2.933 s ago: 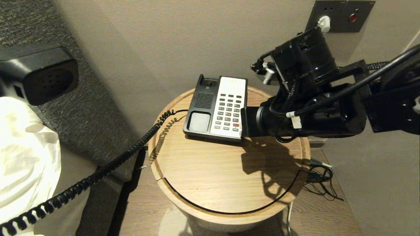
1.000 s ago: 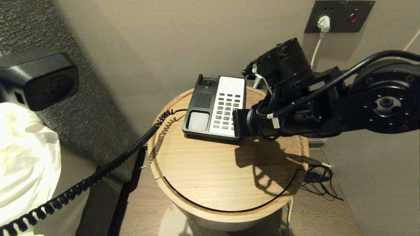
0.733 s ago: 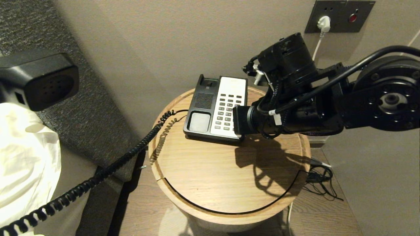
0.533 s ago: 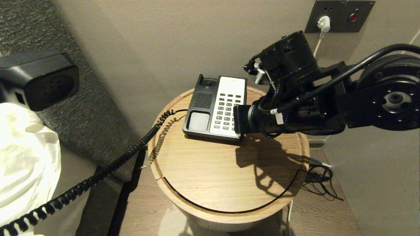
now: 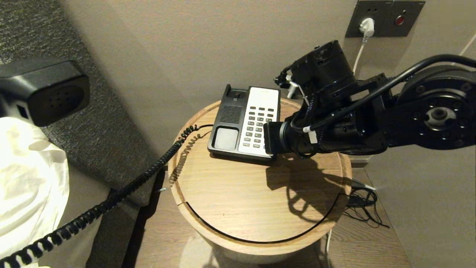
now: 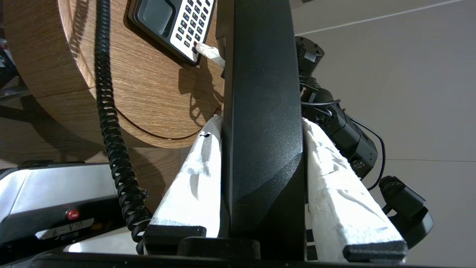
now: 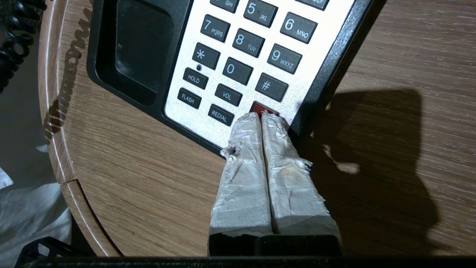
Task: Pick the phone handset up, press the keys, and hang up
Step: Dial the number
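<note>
The black phone handset hangs in the air at the far left, off the table, and its coiled cord runs back to the phone base. In the left wrist view my left gripper is shut on the handset, one white-wrapped finger on each side. My right arm reaches over the near right corner of the white keypad. My right gripper is shut, and its tips touch the red key below the # key.
The phone stands at the back of a round wooden table. A wall plate with a white plug is behind the right arm, and cables lie on the floor to the right. White cloth lies at the left.
Since the earliest frame my right arm has slid a little left over the keypad's near corner. In the last second it lifted slightly and came back. The handset has stayed put.
</note>
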### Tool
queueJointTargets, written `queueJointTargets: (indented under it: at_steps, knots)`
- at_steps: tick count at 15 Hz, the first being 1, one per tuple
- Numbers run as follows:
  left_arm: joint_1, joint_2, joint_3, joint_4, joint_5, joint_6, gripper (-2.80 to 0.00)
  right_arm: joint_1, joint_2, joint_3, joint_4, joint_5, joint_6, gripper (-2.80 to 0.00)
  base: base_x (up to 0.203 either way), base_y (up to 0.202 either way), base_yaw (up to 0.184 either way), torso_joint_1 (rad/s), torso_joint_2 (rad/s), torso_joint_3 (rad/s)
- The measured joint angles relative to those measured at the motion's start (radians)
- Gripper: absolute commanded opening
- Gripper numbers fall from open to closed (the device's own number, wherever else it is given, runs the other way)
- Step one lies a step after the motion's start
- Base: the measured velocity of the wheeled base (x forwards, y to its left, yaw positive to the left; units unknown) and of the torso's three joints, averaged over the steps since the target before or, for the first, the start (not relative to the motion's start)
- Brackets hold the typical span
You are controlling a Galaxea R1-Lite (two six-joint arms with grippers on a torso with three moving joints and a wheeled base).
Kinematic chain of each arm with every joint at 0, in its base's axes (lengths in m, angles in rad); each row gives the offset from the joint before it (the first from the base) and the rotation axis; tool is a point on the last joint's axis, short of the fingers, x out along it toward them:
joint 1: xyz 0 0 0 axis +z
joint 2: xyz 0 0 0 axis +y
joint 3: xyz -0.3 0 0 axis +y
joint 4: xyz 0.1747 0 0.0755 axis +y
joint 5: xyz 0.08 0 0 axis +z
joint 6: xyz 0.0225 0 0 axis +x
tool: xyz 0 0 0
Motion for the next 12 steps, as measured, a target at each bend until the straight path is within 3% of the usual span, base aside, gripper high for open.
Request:
queueJointTargets:
  at_steps: [12]
  knots:
    - [0.0,-0.002,0.001,0.0,0.0,-0.001,-2.8,0.0,0.005,0.027,0.008,-0.002,-0.02,-2.8,0.0,0.0,0.0,0.0,0.0,0.0]
